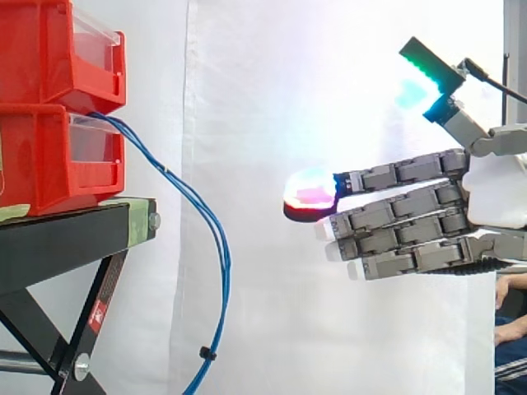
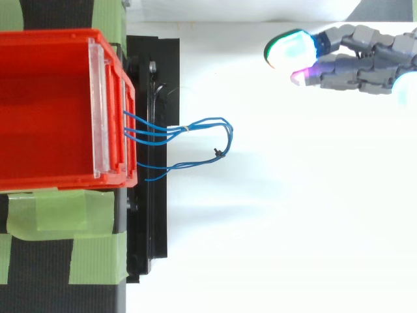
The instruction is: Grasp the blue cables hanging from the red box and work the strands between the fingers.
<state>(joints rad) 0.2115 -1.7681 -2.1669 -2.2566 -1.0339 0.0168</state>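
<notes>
Fingers straight and thumb lifted clear, the robot's hand faces the lower red box with nothing in its grasp, its leading fingertip pad glowing red and cyan. The blue cables leave the box's front, arc away from it and drop below its base, past the black stand under the box, gathered lower down by a small black tie. The hand sits on the far side of those strands from the box, well apart from them, at about the height of the box's base.

From above, the hand lines up with one end of the box's front, while the cables emerge nearer its middle.

The approach is the step in hand. It probably calls for a sideways shift along the box's front, then a level advance toward it. The strands should pass between thumb and fingers above the tie. Closing gently should avoid tugging the cables out of the box.
</notes>
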